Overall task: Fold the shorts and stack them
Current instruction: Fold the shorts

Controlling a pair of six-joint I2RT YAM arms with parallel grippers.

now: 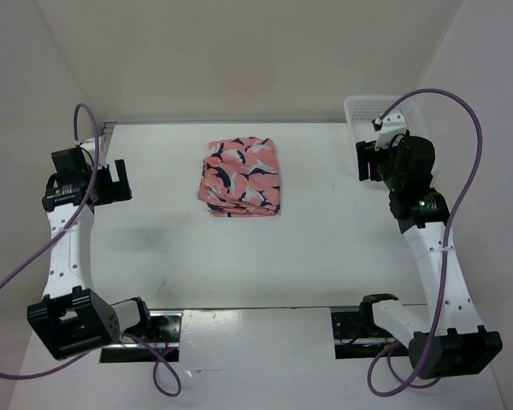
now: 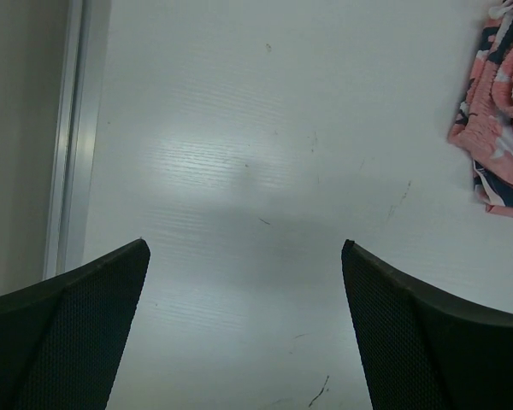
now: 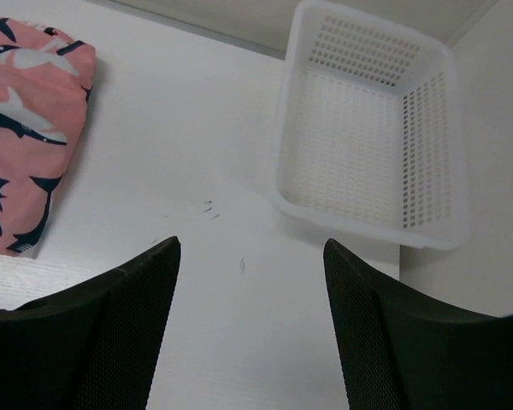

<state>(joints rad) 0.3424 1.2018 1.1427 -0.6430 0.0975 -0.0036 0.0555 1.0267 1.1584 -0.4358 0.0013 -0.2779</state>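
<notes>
Left gripper (image 2: 244,243) and right gripper (image 3: 250,241) gape empty (only overhead shows shorts (image 1: 241,178) whole).

**Inspector:** Garments on the table (image 1: 342,248), counted?

**Clerk:** One folded pile of shorts (image 1: 241,178). Several layers showed at its edge; the number of pairs could not be fixed.

**Inspector:** Containers?

**Clerk:** One basket (image 3: 427,145), white mesh.

**Inspector:** Machinery?

**Clerk:** Two arms were recorded, the left arm (image 1: 68,248) and the right arm (image 1: 440,265). There were two grippers, the left gripper (image 2: 244,248) and the right gripper (image 3: 252,243), each with two fingers, four in all. There were two purple cables, one to each arm: the left cable (image 1: 76,120) and the right cable (image 1: 477,128).
</notes>
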